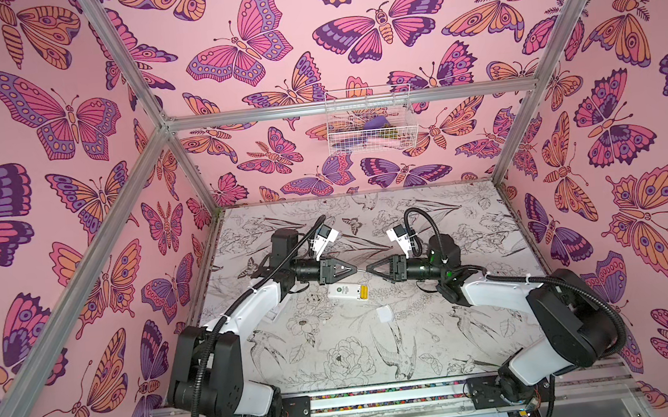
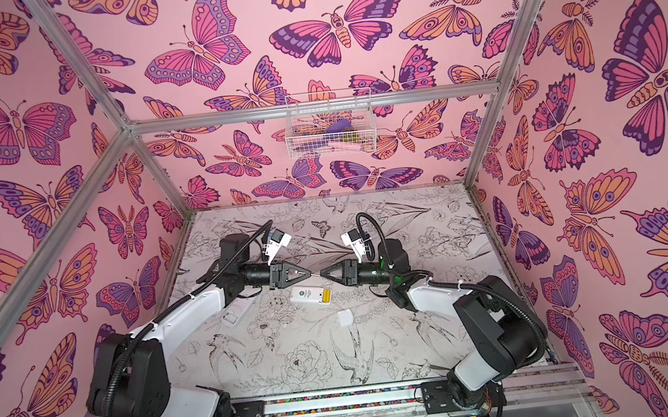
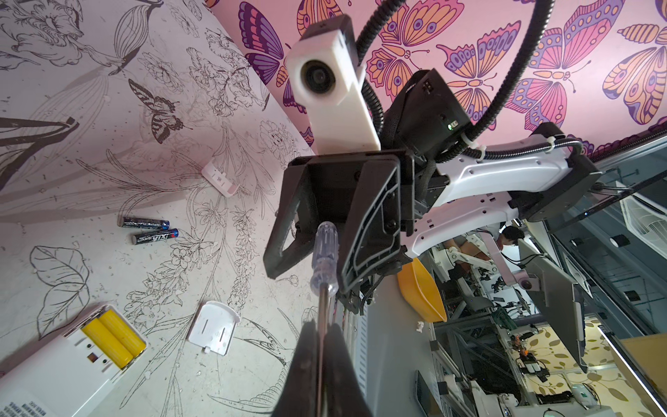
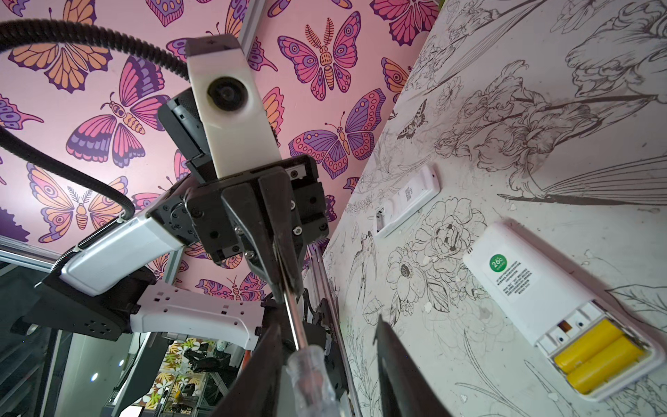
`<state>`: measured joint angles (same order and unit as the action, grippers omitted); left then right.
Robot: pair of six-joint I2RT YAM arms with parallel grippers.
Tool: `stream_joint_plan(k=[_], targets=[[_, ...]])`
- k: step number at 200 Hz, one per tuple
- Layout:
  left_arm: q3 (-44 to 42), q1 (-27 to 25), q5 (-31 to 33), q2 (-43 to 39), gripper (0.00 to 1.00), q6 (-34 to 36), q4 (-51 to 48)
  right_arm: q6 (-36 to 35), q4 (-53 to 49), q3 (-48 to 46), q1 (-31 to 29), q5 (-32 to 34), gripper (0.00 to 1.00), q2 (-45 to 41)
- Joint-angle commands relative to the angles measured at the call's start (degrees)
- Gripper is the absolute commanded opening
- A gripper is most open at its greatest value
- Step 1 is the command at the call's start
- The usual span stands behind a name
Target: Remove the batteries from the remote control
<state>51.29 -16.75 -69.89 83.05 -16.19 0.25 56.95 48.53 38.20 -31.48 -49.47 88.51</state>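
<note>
Yellow batteries [image 1: 362, 293] fill the remote [image 1: 340, 291] mid-frame. Our left gripper [image 1: 350, 269] pinches the screwdriver [image 3: 325, 252]. Our right gripper [image 1: 370, 268] stands open around its handle.

Pink butterfly walls [image 1: 64, 118], aluminium frame bars [image 1: 252, 116], wire basket [image 1: 371, 139] hung at back — flower-sketched tabletop [image 1: 337, 351]

Left pincer [image 1: 350, 269] and right pincer [image 1: 370, 268] meet tip to tip above the middle of the surface [image 1: 320, 344], a screwdriver [image 1: 361, 270] bridging them and closing that gap; remote control [image 1: 342, 292] just nearer lies uncovered, yellow batteries [image 1: 362, 293] exposed from above; cover plate [image 1: 385, 314] nearer still; front strip open.
</note>
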Motion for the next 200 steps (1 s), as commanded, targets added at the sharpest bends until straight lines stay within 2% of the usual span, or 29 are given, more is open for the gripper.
stream_joint_plan(k=[1, 52, 77, 97, 146, 183, 200], targets=[[0.38, -0.61, -1.57, 0.84, 0.00, 0.10, 1.13, -0.37, 5.65, 0.95, -2.00, -2.27, 0.49, -0.12], [0.57, 0.56, -2.66, 0.42, 0.00, -0.25, 1.59, -1.06, 6.48, -0.05, -1.66, -1.11, 0.59, -1.72], [0.66, 1.23, -3.08, 0.02, 0.00, -0.81, 1.97, 3.02, 12.25, -0.56, -0.83, -0.86, 0.59, -0.61], [0.47, 1.96, -3.32, -0.49, 0.00, -2.03, 2.80, 6.49, 17.56, -1.48, 0.31, -0.61, 0.57, 0.73], [0.14, 1.87, -3.88, -0.11, 0.00, -7.56, 7.30, 8.32, 20.80, -1.45, -0.16, 0.33, 0.52, 4.98], [-0.13, 2.86, -4.88, -0.65, 0.00, -7.29, 8.50, 8.09, 21.20, -1.81, -0.16, -0.10, 0.53, 5.01], [-0.57, 2.95, -4.32, -0.50, 0.00, -7.00, 8.54, 8.09, 20.50, -1.35, -0.69, 1.20, 0.48, 5.61]])
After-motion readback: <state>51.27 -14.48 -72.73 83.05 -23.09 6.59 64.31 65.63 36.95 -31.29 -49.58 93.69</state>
